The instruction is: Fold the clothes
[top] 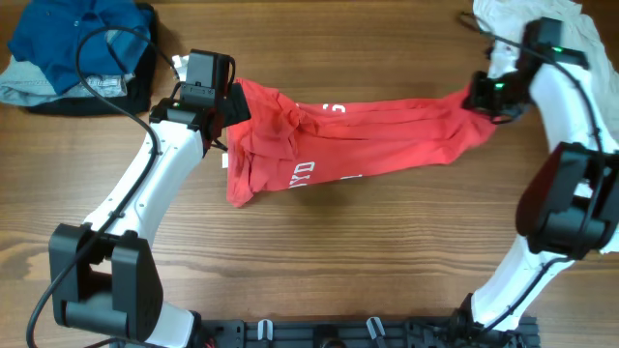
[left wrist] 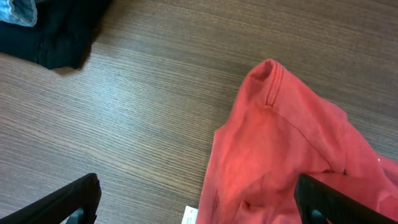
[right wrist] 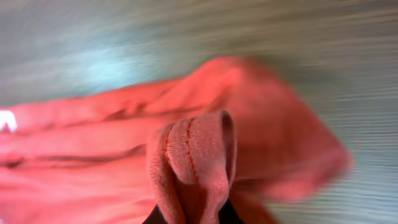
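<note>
The red T-shirt is soft matt cloth. The table under it is smooth wood with fine grain. The left arm is glossy white plastic.

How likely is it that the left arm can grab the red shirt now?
Probably yes: the left gripper is open well above the red shirt's left edge, its fingers spread wide, with nothing lying between them.

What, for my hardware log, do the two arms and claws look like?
The left arm and right arm have white links between bulky black joints. A black cable loops beside the left one; a green light glows by the right claw. Fingers of the left claw are plain black.
</note>
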You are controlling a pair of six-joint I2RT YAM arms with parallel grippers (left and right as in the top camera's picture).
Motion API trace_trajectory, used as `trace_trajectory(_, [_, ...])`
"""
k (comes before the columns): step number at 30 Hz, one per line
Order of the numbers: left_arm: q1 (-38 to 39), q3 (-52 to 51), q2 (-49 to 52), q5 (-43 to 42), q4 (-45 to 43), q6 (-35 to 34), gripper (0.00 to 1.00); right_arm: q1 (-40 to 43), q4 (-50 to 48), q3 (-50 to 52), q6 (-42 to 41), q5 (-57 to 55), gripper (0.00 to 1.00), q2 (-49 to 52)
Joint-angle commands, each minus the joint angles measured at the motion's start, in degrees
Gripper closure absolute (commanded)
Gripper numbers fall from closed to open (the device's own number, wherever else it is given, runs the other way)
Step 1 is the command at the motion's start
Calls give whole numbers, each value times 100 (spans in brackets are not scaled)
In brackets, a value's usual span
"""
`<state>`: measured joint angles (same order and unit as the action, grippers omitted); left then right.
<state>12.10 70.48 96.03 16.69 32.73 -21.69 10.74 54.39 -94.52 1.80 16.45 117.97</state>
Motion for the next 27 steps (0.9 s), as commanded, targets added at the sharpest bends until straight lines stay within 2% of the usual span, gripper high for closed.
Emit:
trace_trajectory(1, [-39,57,-2,98,35,31,0,-616,136,-105,-48,7,96,-162])
trace_trajectory(12, [-39,57,-2,94,125,28,0,-2262,-361,-105,-651,-31,96,-160])
trace_trajectory(19, [-39,57,0,94,122,31,0,-2691,-352,-105,-782,-28,96,-157])
trace_trajectory(20, [-39,57,0,94,120,28,0,-2715,-304,-105,-780,-4,90,-157])
trace_trajectory(22, [-39,57,9,96,118,31,0,-2758,-153,-107,-691,326,64,-160])
trace_trajectory(24, [-39,57,31,96,118,31,0,-2767,140,-129,-385,992,47,-240])
trace_trajectory(27, [-39,57,52,94,118,28,0,-2763,476,-188,-278,1016,41,-597])
